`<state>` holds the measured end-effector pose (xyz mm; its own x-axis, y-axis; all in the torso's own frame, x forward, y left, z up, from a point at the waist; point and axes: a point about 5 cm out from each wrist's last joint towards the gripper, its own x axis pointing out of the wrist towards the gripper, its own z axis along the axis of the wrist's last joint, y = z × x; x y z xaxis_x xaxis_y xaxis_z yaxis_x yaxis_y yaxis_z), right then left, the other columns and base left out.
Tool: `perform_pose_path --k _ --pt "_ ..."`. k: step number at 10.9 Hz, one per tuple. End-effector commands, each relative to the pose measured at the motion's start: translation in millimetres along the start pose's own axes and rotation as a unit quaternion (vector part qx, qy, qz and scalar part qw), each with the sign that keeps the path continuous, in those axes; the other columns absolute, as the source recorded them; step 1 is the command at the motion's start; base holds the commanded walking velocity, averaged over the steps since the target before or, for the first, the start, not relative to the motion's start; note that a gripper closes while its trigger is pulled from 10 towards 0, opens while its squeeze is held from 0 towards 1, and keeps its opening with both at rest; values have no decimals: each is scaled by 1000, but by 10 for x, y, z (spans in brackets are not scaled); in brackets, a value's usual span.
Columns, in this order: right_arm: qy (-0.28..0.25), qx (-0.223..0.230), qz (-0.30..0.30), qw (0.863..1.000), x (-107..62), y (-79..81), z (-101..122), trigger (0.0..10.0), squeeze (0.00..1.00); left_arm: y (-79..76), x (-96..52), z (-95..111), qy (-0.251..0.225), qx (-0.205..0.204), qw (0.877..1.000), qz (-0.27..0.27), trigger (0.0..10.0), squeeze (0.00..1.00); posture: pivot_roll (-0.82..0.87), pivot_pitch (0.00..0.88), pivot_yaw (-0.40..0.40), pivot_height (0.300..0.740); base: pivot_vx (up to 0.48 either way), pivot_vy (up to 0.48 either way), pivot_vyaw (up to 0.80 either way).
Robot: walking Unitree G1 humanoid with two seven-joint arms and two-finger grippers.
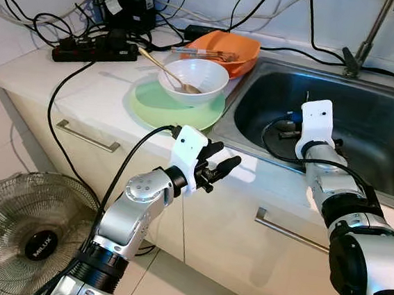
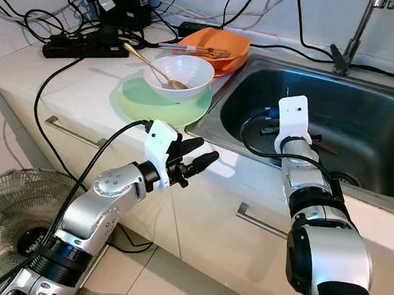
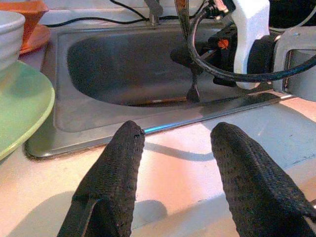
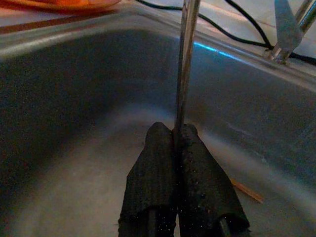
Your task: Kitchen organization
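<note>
Steel sink (image 1: 389, 181) surrounds right tool (image 4: 174, 143) pinching a utensil handle (image 4: 186, 59).

A fan (image 1: 24, 239) stands on the floor by the cabinet. A power strip (image 1: 95, 49) with tangled cables (image 1: 28, 16) lies on the counter's far corner.

Counter (image 1: 110, 104) runs across the upper left of the frame, sink (image 1: 367, 122) set into it at upper right, tap (image 1: 363, 48) behind the sink at the top right edge. On the counter: plate (image 1: 152, 108) at centre just left of the sink, bowl (image 1: 193, 77) on it with a spoon (image 1: 164, 70) inside; a second dish (image 1: 227, 49) holding utensils behind the bowl; power strip (image 1: 95, 48) and cables in the upper left corner. Fan (image 1: 24, 235) on the floor, lower left, before the cabinet front.
</note>
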<state>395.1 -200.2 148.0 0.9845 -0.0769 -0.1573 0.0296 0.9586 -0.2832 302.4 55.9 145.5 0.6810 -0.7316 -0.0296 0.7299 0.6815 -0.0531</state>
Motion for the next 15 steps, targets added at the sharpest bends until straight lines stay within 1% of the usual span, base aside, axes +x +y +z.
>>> perform_pose_path --k 1,6,8,12,13,14,15 --pt "7 6 3 1000 4 12 -4 10000 0 13 -12 -36 14 2 1000 3 10000 0 97 0 85 740 0 0 0" --pt "19 2 4 1000 -12 19 -82 10000 0 -18 -9 -62 23 -5 1000 -10 10000 0 93 0 95 740 0 0 0" --pt "20 2 3 1000 -16 19 -95 10000 0 -38 -19 -126 44 -2 999 -13 10000 0 92 0 97 740 0 0 0" --pt "18 1 5 1000 -14 23 -86 10000 0 -44 -22 -126 44 -3 999 -12 10000 0 93 0 93 740 0 0 0" --pt "18 1 6 1000 -13 22 -84 10000 922 -46 -22 -127 45 -3 999 -11 10000 0 95 0 92 740 0 0 0" --pt "19 -2 3 1000 -12 16 -82 10000 875 -40 -21 -129 46 -4 999 -9 10000 0 96 0 91 740 0 0 0" --pt "19 -2 2 1000 -13 19 -85 10000 776 -38 -23 -130 46 -4 999 -7 10000 0 96 0 90 740 0 0 0"
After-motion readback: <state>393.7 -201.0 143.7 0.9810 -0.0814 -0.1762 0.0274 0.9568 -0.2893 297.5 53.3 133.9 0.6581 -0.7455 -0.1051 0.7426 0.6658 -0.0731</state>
